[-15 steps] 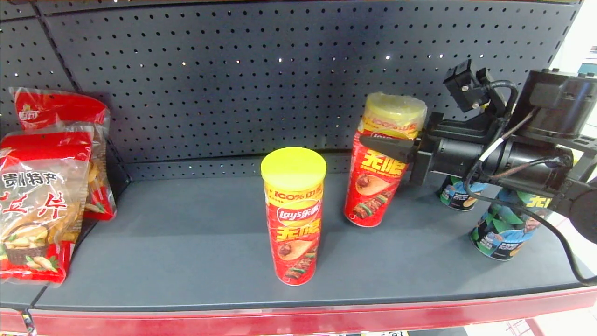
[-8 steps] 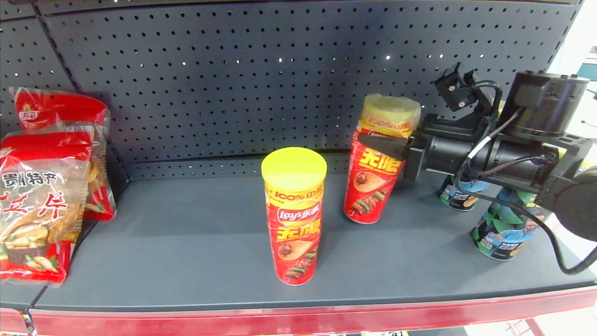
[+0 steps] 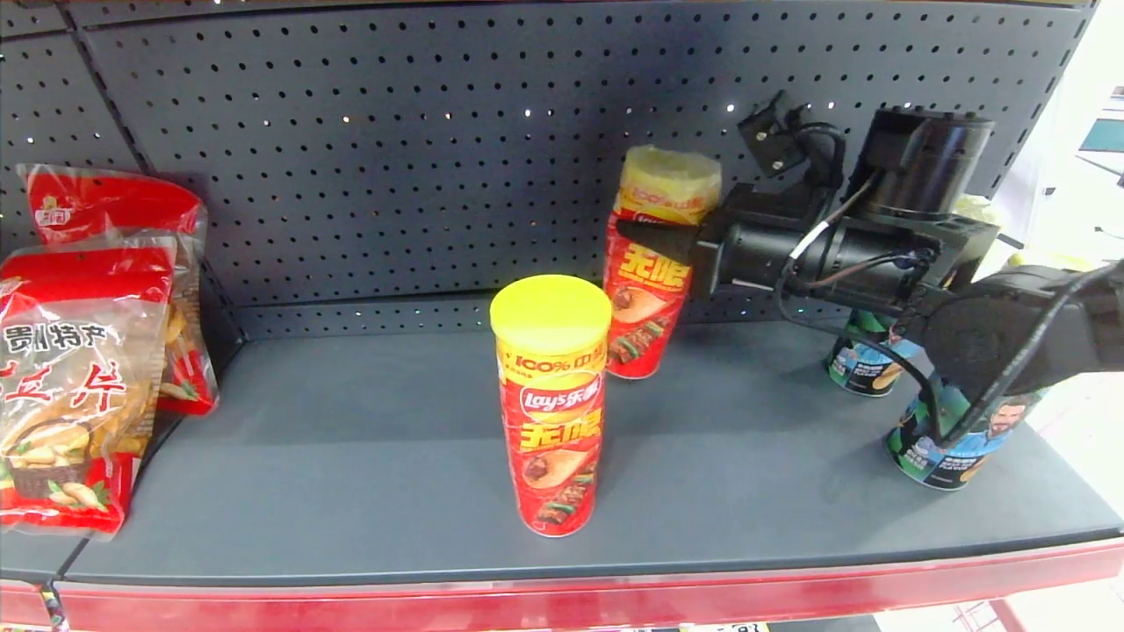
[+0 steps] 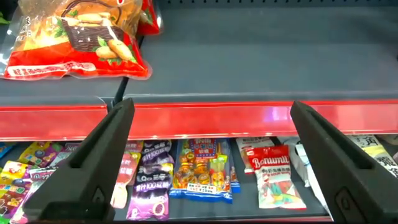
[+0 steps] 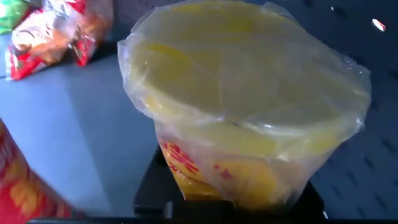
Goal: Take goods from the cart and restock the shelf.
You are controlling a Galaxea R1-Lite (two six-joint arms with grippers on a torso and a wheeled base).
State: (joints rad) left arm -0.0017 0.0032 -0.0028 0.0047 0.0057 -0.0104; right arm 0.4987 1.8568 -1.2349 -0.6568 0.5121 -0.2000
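A grey supermarket shelf (image 3: pixel 351 456) with a perforated back panel (image 3: pixel 395 158), seen from the robot's head. The right gripper (image 3: pixel 660 244) comes in from the right, its jaws clamped around the upper part of a red crisp can (image 3: pixel 645 307) whose yellow lid is wrapped in clear film. Over the last second this can has travelled leftward and deeper along the shelf, and it now leans with its top tipped right, near the back panel and just behind a second, identical can (image 3: pixel 551 404) that stands upright toward the front. Whether the held can's base touches the shelf or hangs just above it cannot be told. From the right wrist camera the film-covered lid (image 5: pixel 249 118) fills the middle of the view, with dark gripper parts showing below it. Further right stand two blue-green cans (image 3: pixel 944 448), partly hidden by the arm, and at the far left lie red snack bags (image 3: pixel 79 377). The left gripper (image 4: pixel 211 106) hangs low in front of the shelf's red front lip (image 4: pixel 205 118), its jaws spread wide and holding nothing, above a lower shelf of small packets (image 4: pixel 199 168). The shift suggests the can is being lined up behind its twin; it probably needs righting and setting down before the jaws let go, or it may topple.
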